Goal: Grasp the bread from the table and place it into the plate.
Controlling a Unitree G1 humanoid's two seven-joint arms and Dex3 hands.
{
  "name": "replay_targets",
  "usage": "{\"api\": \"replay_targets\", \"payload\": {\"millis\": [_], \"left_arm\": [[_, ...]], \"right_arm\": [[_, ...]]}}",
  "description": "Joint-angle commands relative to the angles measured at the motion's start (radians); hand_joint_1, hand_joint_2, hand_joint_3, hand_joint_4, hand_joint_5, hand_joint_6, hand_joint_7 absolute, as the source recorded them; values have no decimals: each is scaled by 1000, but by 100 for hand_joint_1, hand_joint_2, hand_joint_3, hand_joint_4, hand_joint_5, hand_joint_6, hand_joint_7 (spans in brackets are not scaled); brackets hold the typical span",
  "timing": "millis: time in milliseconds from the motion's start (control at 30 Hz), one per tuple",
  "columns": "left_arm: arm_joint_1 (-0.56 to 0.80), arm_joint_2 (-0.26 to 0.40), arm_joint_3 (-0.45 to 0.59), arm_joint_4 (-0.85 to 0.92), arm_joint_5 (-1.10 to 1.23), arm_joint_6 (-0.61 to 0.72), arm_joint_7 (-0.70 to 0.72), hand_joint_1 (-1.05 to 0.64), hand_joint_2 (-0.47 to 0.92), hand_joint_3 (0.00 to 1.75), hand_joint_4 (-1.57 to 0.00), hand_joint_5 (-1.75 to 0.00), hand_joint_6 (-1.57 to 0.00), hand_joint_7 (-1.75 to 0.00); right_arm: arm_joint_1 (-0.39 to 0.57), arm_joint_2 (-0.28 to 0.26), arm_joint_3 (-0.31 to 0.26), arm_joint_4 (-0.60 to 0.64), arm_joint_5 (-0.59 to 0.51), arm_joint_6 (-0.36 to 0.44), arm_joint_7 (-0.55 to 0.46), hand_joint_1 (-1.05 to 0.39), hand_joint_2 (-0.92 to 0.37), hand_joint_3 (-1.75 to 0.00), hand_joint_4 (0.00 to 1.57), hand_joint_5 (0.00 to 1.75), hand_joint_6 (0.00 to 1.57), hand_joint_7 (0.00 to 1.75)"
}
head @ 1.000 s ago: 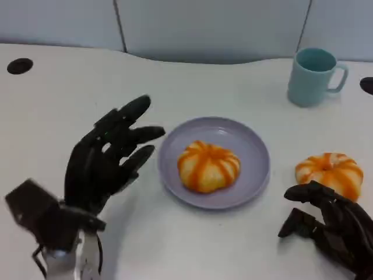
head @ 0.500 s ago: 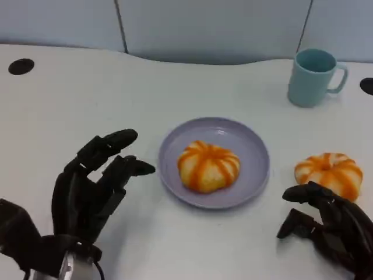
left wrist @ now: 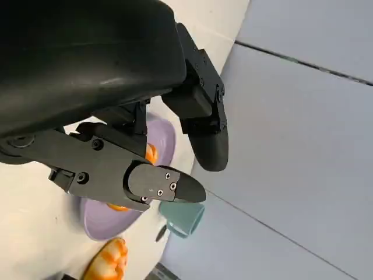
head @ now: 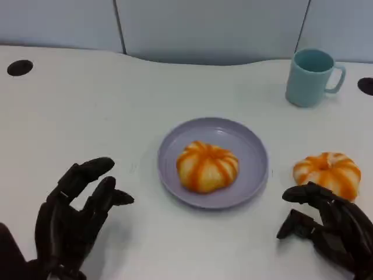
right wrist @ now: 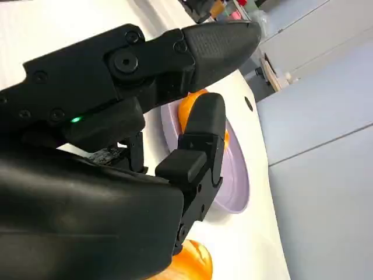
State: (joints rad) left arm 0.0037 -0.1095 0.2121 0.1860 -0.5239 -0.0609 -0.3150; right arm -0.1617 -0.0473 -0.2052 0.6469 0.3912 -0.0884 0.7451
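An orange-striped bread (head: 207,166) lies in the middle of the lilac plate (head: 250,150). A second orange-striped bread (head: 327,172) sits on the table to the plate's right. My left hand (head: 73,219) hovers at the lower left, well clear of the plate, fingers apart and holding nothing. My right hand (head: 329,227) is at the lower right, just in front of the second bread, fingers spread and holding nothing. The left wrist view shows the plate (left wrist: 99,214), a bread (left wrist: 108,261) and my left hand (left wrist: 125,125). The right wrist view shows the plate (right wrist: 233,175) past my right hand (right wrist: 134,116).
A teal mug (head: 311,76) stands at the back right of the white table (head: 87,105). Black round holes sit at the far left (head: 19,67) and far right (head: 366,86) edges. A grey wall runs behind the table.
My left hand has drawn back from beside the plate toward the lower left and dropped lower in the picture. The right hand and both breads have not moved.
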Motion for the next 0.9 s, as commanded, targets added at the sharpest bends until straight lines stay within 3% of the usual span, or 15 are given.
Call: {"api": "replay_targets", "payload": {"millis": [33, 300, 400, 900], "left_arm": [[-9, 38, 15, 41, -12, 25, -45, -38, 92, 16, -64, -148, -66, -87], [-11, 30, 25, 76, -19, 38, -66, -43, 92, 9, -66, -143, -66, -80], [-7, 26, 25, 90, -20, 39, -75, -41, 92, 11, -63, -147, -63, -93], [1, 15, 20, 94, 4, 20, -68, -43, 92, 14, -59, -153, -58, -104]], "right_arm": [[5, -9, -1, 8, 1, 9, -5, -47, -92, -15, 64, 141, 67, 95], [12, -9, -1, -2, 2, 10, -6, -47, -92, -14, 63, 142, 66, 95], [18, -7, -1, -14, 5, 17, -9, -46, -92, -15, 62, 142, 67, 95], [22, -8, -1, -22, 1, 13, -29, -48, -92, -14, 62, 145, 67, 98]]}}
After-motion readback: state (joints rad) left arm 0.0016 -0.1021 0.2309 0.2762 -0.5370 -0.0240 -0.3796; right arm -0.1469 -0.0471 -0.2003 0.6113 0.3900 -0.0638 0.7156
